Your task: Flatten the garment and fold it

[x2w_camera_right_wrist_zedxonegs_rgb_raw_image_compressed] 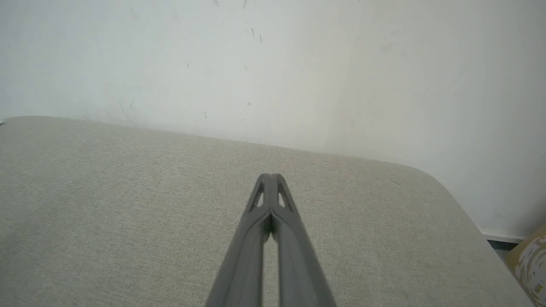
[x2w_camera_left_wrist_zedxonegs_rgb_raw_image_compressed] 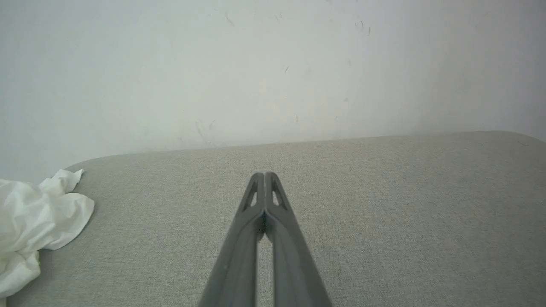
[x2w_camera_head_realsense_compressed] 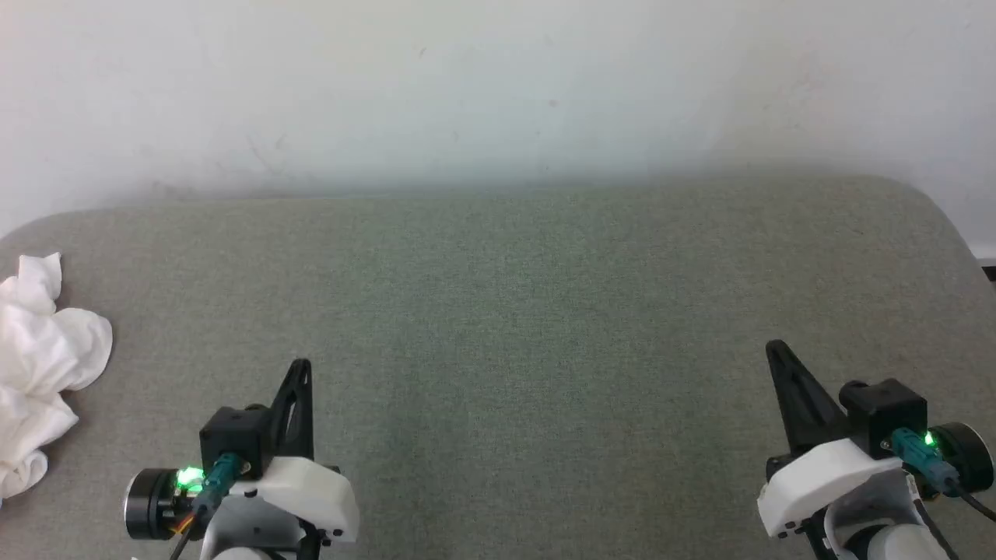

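White garment (x2w_camera_head_realsense_compressed: 39, 365) crumpled well left of L fingers (x2w_camera_head_realsense_compressed: 296, 408), far from R fingers (x2w_camera_head_realsense_compressed: 795, 397); each pair closed, empty.

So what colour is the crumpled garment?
Plain white garment; clearest in the left wrist view.

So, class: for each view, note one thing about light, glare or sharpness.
Head view: hazy and soft; the garment is nearly blown white, and the green lights flare. Left wrist view: the left hand blurs toward the bottom edge. Right wrist view: the right hand blurs likewise near the lens.
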`<state>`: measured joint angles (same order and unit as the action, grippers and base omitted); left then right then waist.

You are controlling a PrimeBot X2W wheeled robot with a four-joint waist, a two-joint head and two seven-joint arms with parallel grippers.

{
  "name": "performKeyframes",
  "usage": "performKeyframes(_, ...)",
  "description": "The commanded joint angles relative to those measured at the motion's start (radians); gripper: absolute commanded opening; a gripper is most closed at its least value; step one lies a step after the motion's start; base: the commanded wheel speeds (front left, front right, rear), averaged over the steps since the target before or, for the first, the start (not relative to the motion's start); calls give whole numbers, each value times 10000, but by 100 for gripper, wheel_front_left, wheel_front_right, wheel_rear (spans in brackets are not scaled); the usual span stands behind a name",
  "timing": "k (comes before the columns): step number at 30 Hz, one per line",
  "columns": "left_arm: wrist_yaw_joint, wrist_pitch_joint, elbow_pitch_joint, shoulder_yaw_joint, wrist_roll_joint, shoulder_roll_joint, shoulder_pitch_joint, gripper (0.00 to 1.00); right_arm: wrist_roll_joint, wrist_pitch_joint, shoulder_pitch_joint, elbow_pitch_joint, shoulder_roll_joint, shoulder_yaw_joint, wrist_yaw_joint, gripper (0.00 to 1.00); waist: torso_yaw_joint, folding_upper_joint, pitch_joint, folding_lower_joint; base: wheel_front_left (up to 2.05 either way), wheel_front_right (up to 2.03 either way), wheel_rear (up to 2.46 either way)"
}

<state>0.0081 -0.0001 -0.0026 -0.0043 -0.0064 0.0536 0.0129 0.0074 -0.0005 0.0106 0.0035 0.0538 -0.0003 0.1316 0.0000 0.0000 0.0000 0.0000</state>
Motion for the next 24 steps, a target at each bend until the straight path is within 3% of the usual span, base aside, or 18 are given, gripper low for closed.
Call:
performKeyframes(1,-81,1,26,43,64,-34,-129,0,-74,5,-106,-35,-36,3,-9,0,0,0,0,0,0,0,0)
performKeyframes(24,-81,1,26,43,64,-34,-129,0,-74,5,-106,-35,-36,3,-9,0,0,0,0,0,0,0,0)
